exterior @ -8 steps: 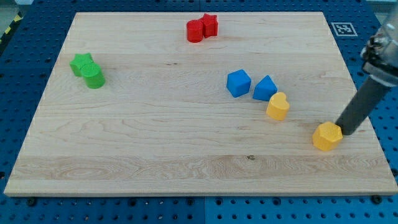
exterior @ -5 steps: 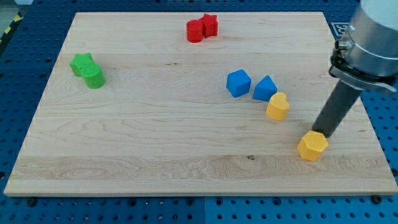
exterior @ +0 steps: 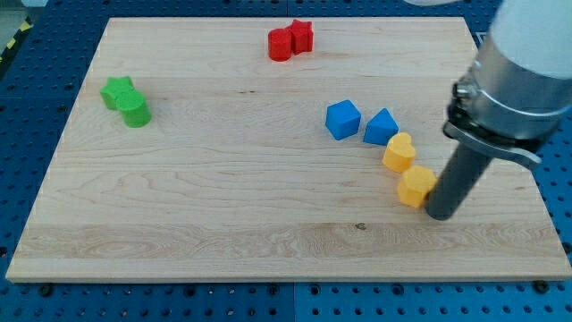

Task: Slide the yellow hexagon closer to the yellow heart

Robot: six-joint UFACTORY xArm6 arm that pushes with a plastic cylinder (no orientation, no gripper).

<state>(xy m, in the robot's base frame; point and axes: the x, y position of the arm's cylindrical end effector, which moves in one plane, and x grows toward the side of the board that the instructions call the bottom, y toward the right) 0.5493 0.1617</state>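
Note:
The yellow hexagon (exterior: 415,186) lies on the wooden board just below the yellow heart (exterior: 399,151), touching or nearly touching it. My tip (exterior: 440,215) is at the hexagon's lower right side, against it. The dark rod rises from there up to the arm's grey body at the view's right.
Two blue blocks (exterior: 343,119) (exterior: 381,126) sit just up and left of the heart. Two red blocks (exterior: 290,40) are at the view's top. Two green blocks (exterior: 126,100) are at the left. The board's right edge (exterior: 523,143) is near the arm.
My tip has swept left and pushed the yellow hexagon left and up, from near the board's right edge to just under the yellow heart.

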